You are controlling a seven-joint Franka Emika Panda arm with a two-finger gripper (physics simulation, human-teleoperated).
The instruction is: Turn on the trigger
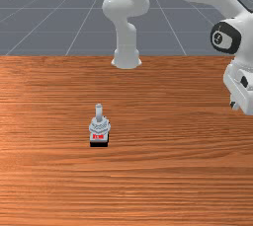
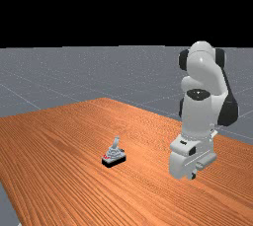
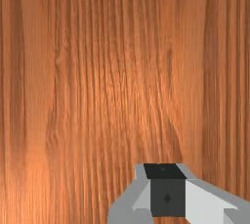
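The gripper [image 1: 234, 104] hangs at the front view's right edge, above the table. In the far view the gripper [image 2: 192, 174] is to the right of the trigger device, well apart from it. At the wrist view's bottom edge the gripper [image 3: 166, 189] is shut, its dark tips together and nothing held. The trigger device [image 1: 99, 125] stands upright left of the middle in the front view: a stepped grey body with red marks, a black base [image 1: 99, 144] and a grey stick [image 1: 99, 112] rising from its top. The device [image 2: 114, 157] shows its stick leaning slightly in the far view.
The wood table [image 1: 163, 180] spreads around the device, and bare wood grain [image 3: 107, 71] lies under the hand. At the table's back edge stands the arm's base [image 1: 126, 57]. A wide stretch of table separates the hand from the device.
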